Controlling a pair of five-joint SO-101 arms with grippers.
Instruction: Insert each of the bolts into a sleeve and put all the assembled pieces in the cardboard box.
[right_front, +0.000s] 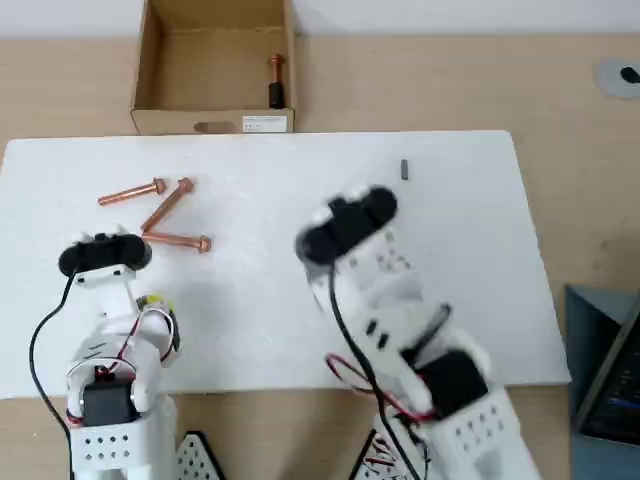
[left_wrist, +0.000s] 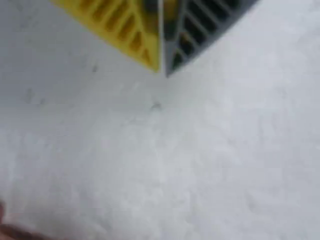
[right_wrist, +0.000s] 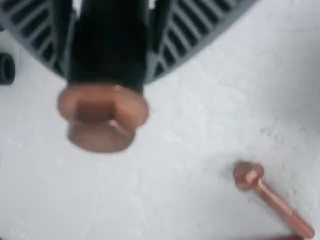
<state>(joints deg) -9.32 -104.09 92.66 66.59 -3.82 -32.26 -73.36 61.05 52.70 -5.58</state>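
One bolt (right_wrist: 102, 117), seated in a black sleeve (right_wrist: 107, 40), is pointing head-first out past the tips of the right gripper (right_wrist: 107, 75), its long axis running along the fingers (right_wrist: 195, 25), which are clamping the sleeve. A second bolt (right_wrist: 272, 200) is lying near them on the white mat (right_wrist: 200, 125). The left gripper (left_wrist: 162, 70) is sitting closed and empty.

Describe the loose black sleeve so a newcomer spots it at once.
Start at the white board on the table. Near its far edge, right of the cardboard box, a black sleeve lies alone. Unlike the three copper bolts at the board's left, it is dark and short.
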